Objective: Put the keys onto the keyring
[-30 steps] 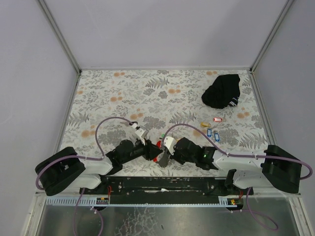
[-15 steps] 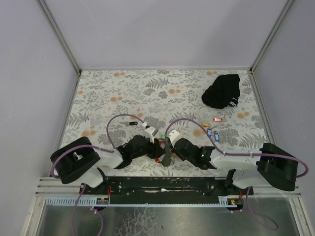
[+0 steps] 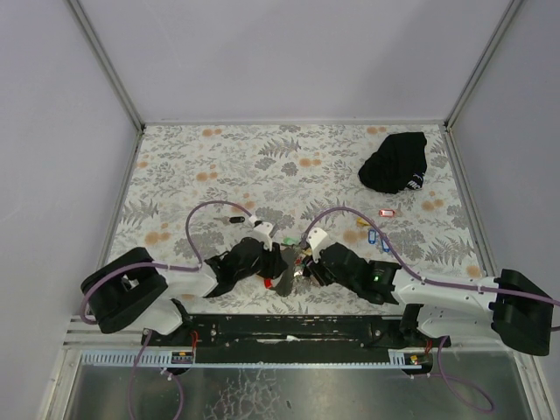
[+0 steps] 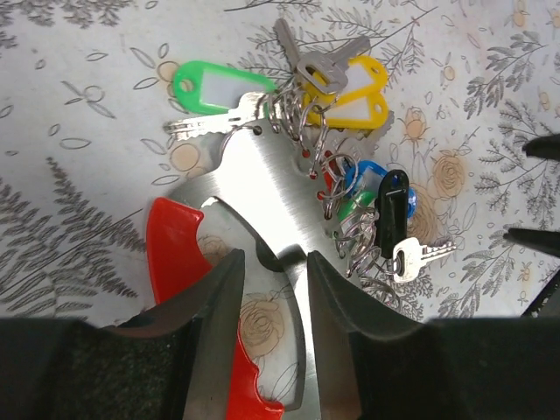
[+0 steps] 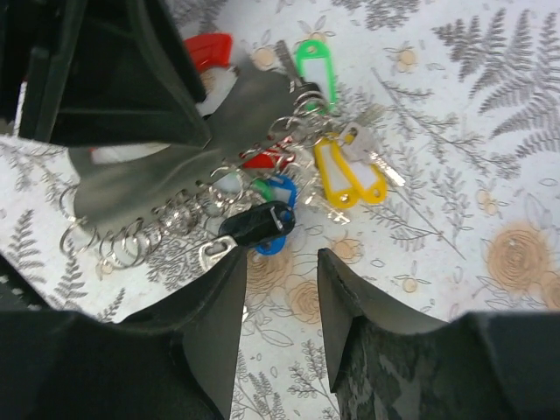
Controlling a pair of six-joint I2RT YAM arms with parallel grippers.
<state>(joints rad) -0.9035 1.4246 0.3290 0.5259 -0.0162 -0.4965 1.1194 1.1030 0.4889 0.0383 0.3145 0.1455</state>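
While the left gripper (image 4: 271,262) is open over the keyring's stiff flat strap at the table's (image 3: 219,166) near middle, the right gripper (image 5: 282,258) gapes empty. We judge the keys (image 4: 302,57) light and slippery, best taken by their plastic tags (image 5: 337,179).

Table (image 3: 219,166): pale grey-white cloth, grey fern-leaf print w/ orange flowers. Keyring (image 4: 262,191): brushed silver metal, red end. Keys (image 4: 311,59): silver. Tags on the rings: green tag (image 4: 219,87), 2 yellow tags (image 4: 363,94), blue tag (image 4: 369,173), black tag (image 4: 392,206), red tag (image 5: 267,160) half hidden. Loose tags (image 3: 374,236) on the table: 2 blue, 1 red, 1 yellow, 1 black. Cloth bundle (image 3: 395,162): black, small white marks at one edge. Arms (image 3: 437,293): white & black. Cables (image 3: 201,208): purple. Walls (image 3: 289,61): plain pale lilac-grey.
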